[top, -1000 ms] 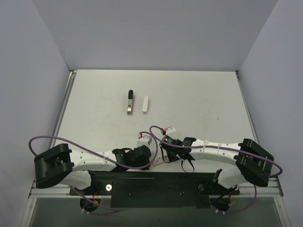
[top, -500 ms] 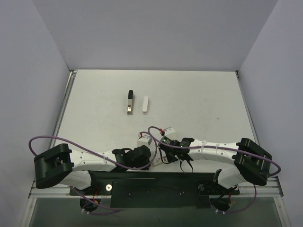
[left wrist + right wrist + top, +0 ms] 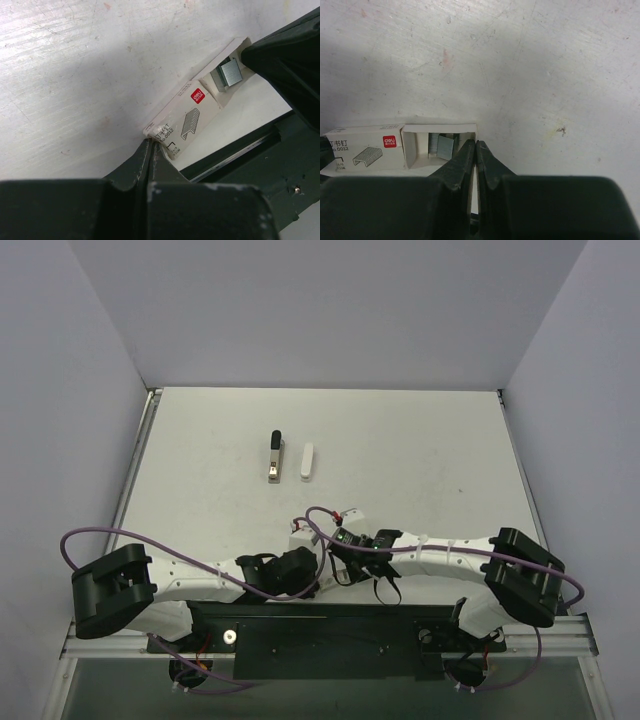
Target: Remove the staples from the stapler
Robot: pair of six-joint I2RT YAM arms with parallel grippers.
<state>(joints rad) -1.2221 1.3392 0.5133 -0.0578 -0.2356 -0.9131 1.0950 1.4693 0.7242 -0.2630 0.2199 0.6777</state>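
Item count: one stapler [image 3: 274, 462], one staple box [image 3: 186, 116], one visible strip of staples [image 3: 227, 75], two arms. The stapler lies on the table [image 3: 420, 460] at far left of centre, separated into two parts: the black-ended metal inner bar [image 3: 273, 452] and, just right of it and not touching, the white shell [image 3: 307, 461], the two roughly parallel. Both parts are well apart from the grippers. The staple box sits at the near edge of the table with its tray [image 3: 415, 145] pulled out to the right; the grey staples rest inside the tray. Both arms are folded low along the near edge, elbows outward and forearms reaching inward, so the grippers meet at the box near the centre. The left gripper [image 3: 150, 145] has its jaws fully together, tips touching the left end of the box sleeve, with nothing visible between them. The right gripper [image 3: 476, 145] has its jaws closed to a thin slit at the tray's right end; a pale sliver shows in the slit, which appears to be the tray's end flap, though the wrist view is too close to confirm it.
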